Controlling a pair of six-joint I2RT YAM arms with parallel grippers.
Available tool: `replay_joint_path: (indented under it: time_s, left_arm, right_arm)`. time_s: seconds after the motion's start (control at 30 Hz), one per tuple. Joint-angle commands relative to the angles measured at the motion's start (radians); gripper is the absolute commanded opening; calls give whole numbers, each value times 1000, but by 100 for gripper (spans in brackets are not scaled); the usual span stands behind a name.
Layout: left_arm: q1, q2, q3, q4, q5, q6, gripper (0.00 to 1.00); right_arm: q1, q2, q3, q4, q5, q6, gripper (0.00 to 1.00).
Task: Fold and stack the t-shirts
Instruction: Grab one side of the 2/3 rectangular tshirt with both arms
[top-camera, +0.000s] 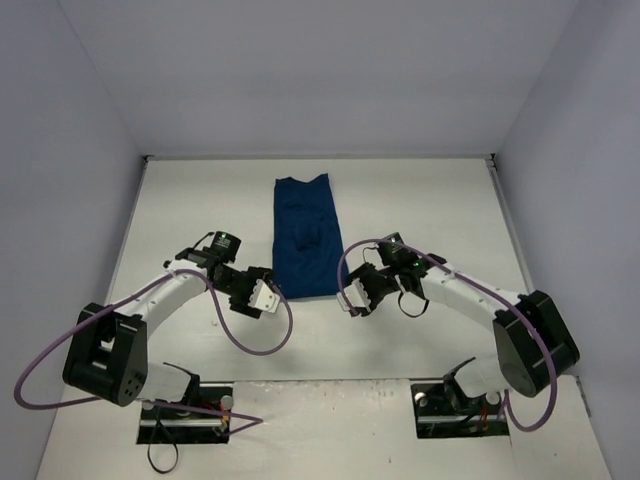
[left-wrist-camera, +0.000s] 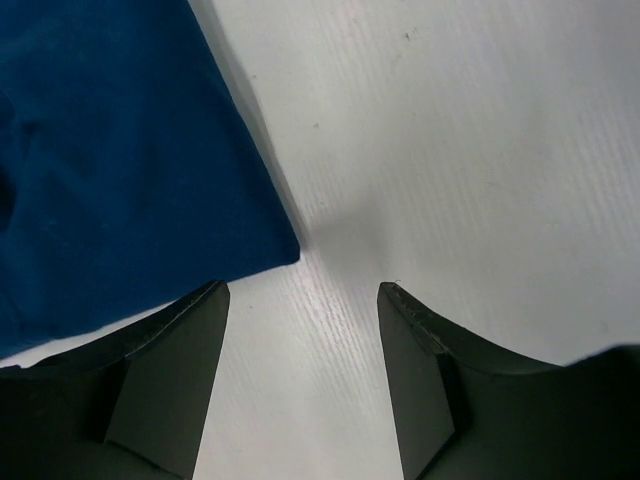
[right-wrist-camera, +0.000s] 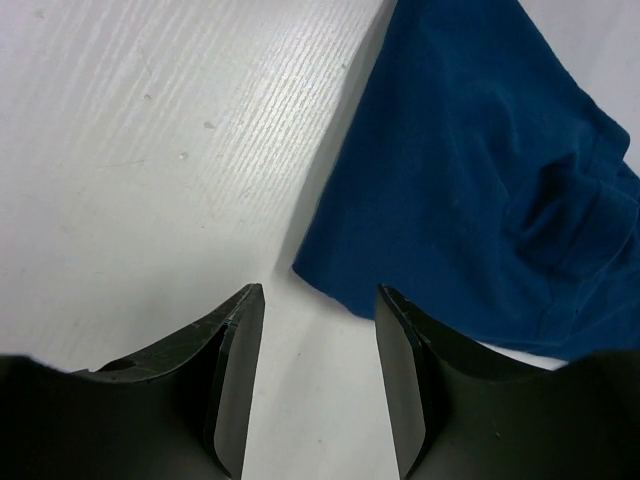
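Observation:
A navy blue t-shirt (top-camera: 305, 235) lies folded into a long narrow strip on the white table, its near end between my two arms. No print shows on it. My left gripper (top-camera: 264, 296) hangs just left of the shirt's near left corner, open. In the left wrist view that corner (left-wrist-camera: 285, 250) sits just ahead of the left gripper (left-wrist-camera: 303, 292), with bare table between the fingers. My right gripper (top-camera: 354, 296) hangs just right of the near right corner, also open. In the right wrist view the shirt (right-wrist-camera: 470, 170) lies ahead and to the right of the right gripper (right-wrist-camera: 318, 292).
Pale walls close off the table on the left (top-camera: 70, 180), back and right. Purple cables (top-camera: 250, 345) loop off both arms near the table surface. The arm bases (top-camera: 185, 415) sit at the near edge.

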Motion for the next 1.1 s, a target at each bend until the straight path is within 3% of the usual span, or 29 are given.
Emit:
replay_joint_path:
  time_s: [0.0,0.27,0.67,0.83,0.9,1.07]
  left_arm:
    - [-45,18,-29,159,1,35,57]
    - [-89,114,-15,295,-27,-12,50]
    - [-88,226,38,307,-70,-30,38]
    - [-88,225,39,287,-83,5,20]
    - [-88,209,46,265,-74,4,12]
    - [-99,65,12,184,-33,-9,7]
  right_arm:
    - [16,62,27,73,-11,-68,44]
    - [33,186,48,121,-12,-113,36]
    - [47,274,83,170,15,-116,24]
    - [48,259,75,169,23,-102,4]
    - [48,228,70,169,23,-85,0]
    - [51,118,29,164,15,11,0]
